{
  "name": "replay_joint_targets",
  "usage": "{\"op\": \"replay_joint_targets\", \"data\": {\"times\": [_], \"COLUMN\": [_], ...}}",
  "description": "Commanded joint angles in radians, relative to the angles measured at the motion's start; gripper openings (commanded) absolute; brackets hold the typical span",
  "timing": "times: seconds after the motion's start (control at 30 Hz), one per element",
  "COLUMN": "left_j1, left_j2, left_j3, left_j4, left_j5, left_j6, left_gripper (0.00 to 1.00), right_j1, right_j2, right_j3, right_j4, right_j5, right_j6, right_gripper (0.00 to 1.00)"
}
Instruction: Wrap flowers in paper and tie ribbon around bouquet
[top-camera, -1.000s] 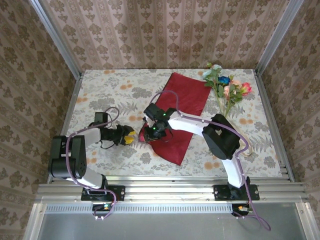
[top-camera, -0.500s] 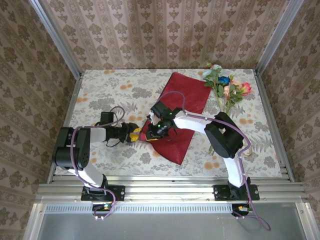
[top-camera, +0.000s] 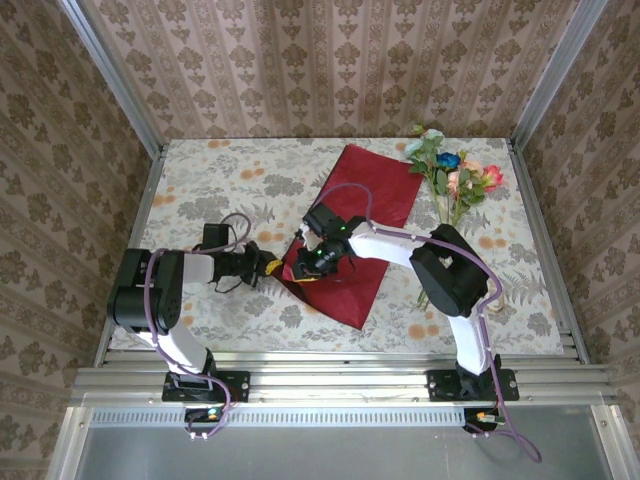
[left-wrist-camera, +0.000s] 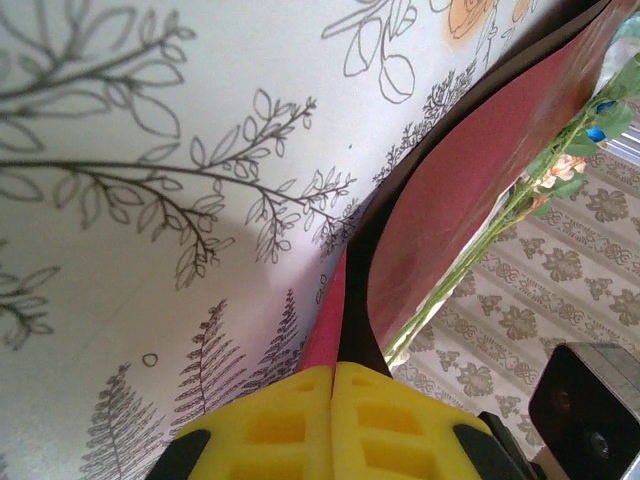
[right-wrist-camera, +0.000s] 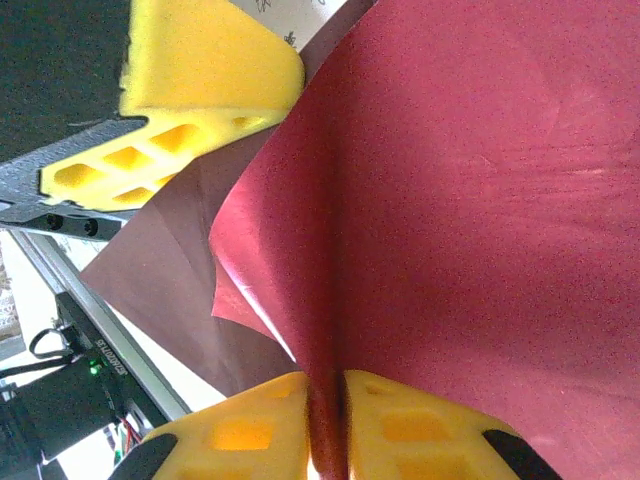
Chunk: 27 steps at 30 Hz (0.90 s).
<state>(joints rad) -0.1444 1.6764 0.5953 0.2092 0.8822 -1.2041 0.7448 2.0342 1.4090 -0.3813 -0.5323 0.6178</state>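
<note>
The paper (top-camera: 372, 190), crimson with a maroon underside, lies slanted across the middle of the table. My left gripper (top-camera: 272, 267) is shut on its lifted left corner. In the left wrist view the yellow pads (left-wrist-camera: 270, 420) pinch the paper's edge (left-wrist-camera: 450, 190) at the left gripper's tips (left-wrist-camera: 332, 372). My right gripper (top-camera: 313, 262) is just to the right, pinching a raised fold of paper (right-wrist-camera: 480, 200) at the right gripper's tips (right-wrist-camera: 325, 388). The flowers (top-camera: 450, 175) lie loose at the back right, apart from the paper. The ribbon is hidden.
The flowers' stems (top-camera: 440, 225) run toward the front under my right arm (top-camera: 445, 270). Aluminium rails (top-camera: 540, 250) fence the table's sides, and a patterned wall stands behind. The floral tablecloth (top-camera: 220, 180) is bare at the back left.
My left gripper moved right to the paper's left corner and shut on it. My right gripper shifted slightly right and back, still pinching its fold.
</note>
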Motion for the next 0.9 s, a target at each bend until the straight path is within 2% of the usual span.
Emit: {"op": "replay_joint_targets", "data": {"times": [0.0,0.17,0.37,0.43,0.5,0.6,0.67,0.73,0.87], "left_j1": [-0.006,-0.003,-0.003,-0.005,-0.004,-0.009,-0.019,-0.048,-0.175], "left_j2": [-0.003,-0.025,-0.060,-0.083,-0.129,-0.240,-0.315,-0.339,-0.259], "left_j3": [0.001,0.014,0.059,0.082,0.124,0.189,0.240,0.294,0.385], "left_j4": [-0.070,-0.150,-0.309,-0.393,-0.532,-0.740,-0.832,-0.866,-0.836], "left_j5": [-0.015,-0.047,-0.104,-0.138,-0.222,-0.407,-0.486,-0.494,-0.419], "left_j6": [0.047,0.093,0.184,0.224,0.274,0.339,0.365,0.370,0.319], "left_gripper": [0.00,0.00,0.00,0.00,0.00,0.23,0.29,0.29,0.24], "right_j1": [-0.018,-0.049,-0.101,-0.115,-0.120,-0.121,-0.123,-0.125,-0.137], "right_j2": [-0.099,-0.250,-0.540,-0.652,-0.755,-0.865,-0.936,-0.986,-1.033], "right_j3": [-0.032,-0.122,-0.340,-0.436,-0.514,-0.599,-0.650,-0.689,-0.716], "right_j4": [0.012,0.016,-0.031,-0.034,-0.046,-0.100,-0.135,-0.151,-0.230], "right_j5": [-0.004,0.087,0.320,0.391,0.447,0.532,0.584,0.615,0.651], "right_j6": [0.025,0.058,0.124,0.166,0.205,0.274,0.325,0.362,0.388], "right_gripper": [0.17,0.15,0.15,0.15,0.15,0.14,0.13,0.13,0.13]}}
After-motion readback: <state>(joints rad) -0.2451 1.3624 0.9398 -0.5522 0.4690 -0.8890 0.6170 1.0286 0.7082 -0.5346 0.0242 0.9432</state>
